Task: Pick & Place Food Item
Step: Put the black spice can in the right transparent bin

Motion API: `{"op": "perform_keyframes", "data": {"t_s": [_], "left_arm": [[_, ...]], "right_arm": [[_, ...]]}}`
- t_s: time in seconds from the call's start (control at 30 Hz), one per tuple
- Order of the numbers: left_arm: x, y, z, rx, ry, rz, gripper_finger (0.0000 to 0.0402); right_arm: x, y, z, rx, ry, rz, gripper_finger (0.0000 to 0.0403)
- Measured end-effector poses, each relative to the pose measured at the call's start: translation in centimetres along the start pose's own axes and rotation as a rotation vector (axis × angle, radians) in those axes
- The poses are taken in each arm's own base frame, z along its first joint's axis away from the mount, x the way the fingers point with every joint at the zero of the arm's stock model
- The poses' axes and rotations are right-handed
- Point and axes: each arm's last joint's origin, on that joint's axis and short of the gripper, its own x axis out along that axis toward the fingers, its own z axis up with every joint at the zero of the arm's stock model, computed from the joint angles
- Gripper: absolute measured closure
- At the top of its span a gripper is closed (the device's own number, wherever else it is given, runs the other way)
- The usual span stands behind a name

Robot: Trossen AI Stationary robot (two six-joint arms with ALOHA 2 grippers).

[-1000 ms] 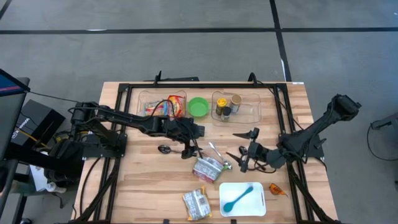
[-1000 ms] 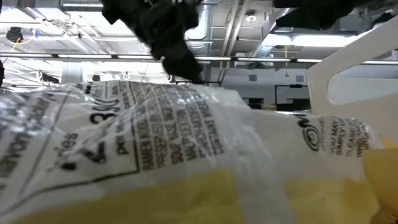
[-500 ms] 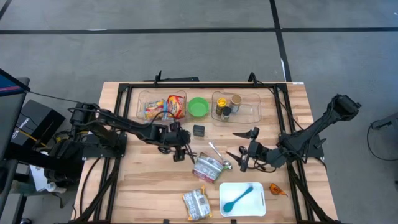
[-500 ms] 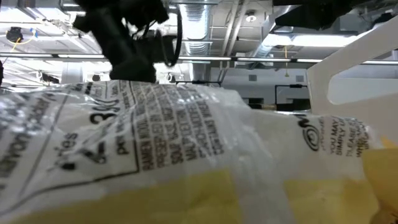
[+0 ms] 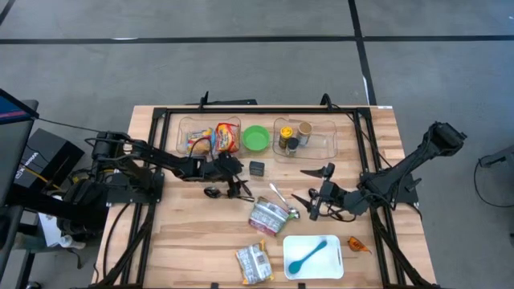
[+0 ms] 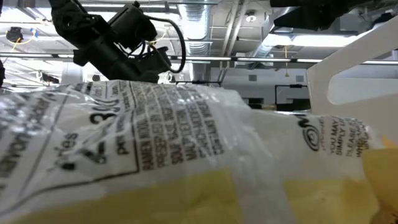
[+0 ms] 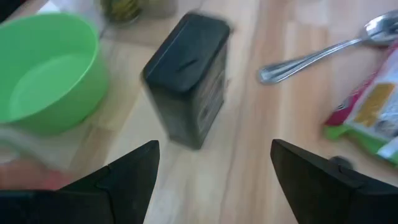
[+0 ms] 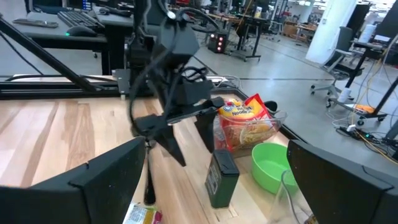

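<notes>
A small black box (image 5: 256,168) stands upright on the wooden table, just near of the green bowl (image 5: 257,137). My left gripper (image 5: 239,186) hangs open to the box's left. In its wrist view the box (image 7: 186,78) is ahead of the spread fingers, apart from them. A silver and green food packet (image 5: 269,217) lies flat mid-table beside a metal spoon (image 5: 281,197). My right gripper (image 5: 309,193) waits open to the right of the packet, holding nothing. A ramen pack (image 8: 245,124) lies in a clear tray.
Two clear trays stand at the far edge, the right one (image 5: 305,138) holding jars. A white plate (image 5: 331,261) with a blue spoon, a yellowish packet (image 5: 254,263) and a small orange item (image 5: 359,244) lie near the front edge. A dark spoon (image 5: 212,192) lies by my left gripper.
My left gripper has drawn back toward the table's left edge and sunk lower, tipping its fingers further down. The black box, hidden under the arm a second ago, now shows standing free. My right arm has kept still.
</notes>
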Motion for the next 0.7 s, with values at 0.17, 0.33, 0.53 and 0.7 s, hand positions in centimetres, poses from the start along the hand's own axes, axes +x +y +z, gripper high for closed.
{"op": "perform_keyframes", "data": {"t_s": [0.17, 0.33, 0.53, 0.7], "left_arm": [[-0.01, -0.01, 0.22, 0.04, -0.025, -0.003, 0.01], [0.03, 0.14, 0.44, 0.037, -0.046, 0.0, 0.01], [0.19, 0.83, 0.49, 0.023, -0.043, 0.023, 0.01], [0.19, 0.83, 0.68, 0.018, -0.063, 0.02, 0.01]], "right_arm": [[0.16, -0.13, 0.0, 0.001, 0.001, -0.008, 0.0017], [0.15, -0.12, 0.01, 0.002, 0.001, -0.007, 0.0017], [0.16, -0.12, 0.01, 0.002, 0.001, -0.007, 0.0017], [0.16, -0.13, 0.0, 0.001, 0.001, -0.007, 0.0017]]}}
